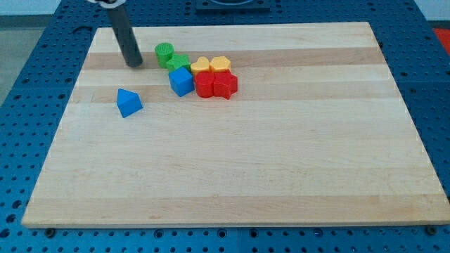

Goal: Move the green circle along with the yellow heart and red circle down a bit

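**Cluster in the upper middle, tip off to its left**

The green circle (pixel 164 52) stands in the upper left-centre of the frame, at the left end of a tight cluster of blocks. Just to its lower right, touching or nearly so, sits a second green block (pixel 178 62) whose shape I cannot make out. To the right of that comes the yellow heart (pixel 200 65), and pressed against the heart's right side is another yellow block (pixel 220 64), shape unclear.

Below the yellow pair lie two red blocks side by side: the red circle (pixel 204 86) on the left, under the heart, and a red block (pixel 225 85) with a lobed outline on the right. A blue cube (pixel 181 81) sits against the red circle's left side, below the second green block.

Apart from the cluster, toward the left of the frame and lower, a blue triangle (pixel 128 102) lies alone.

My tip (pixel 134 65) rests on the wooden board (pixel 232 169) in the upper left of the frame, to the left of the green circle and apart from it, with bare wood between. It is above the blue triangle and touches no block. The rod has no hand or jaws, so there is nothing to be apart, together or clamped. The board lies on a blue perforated table (pixel 42 42).
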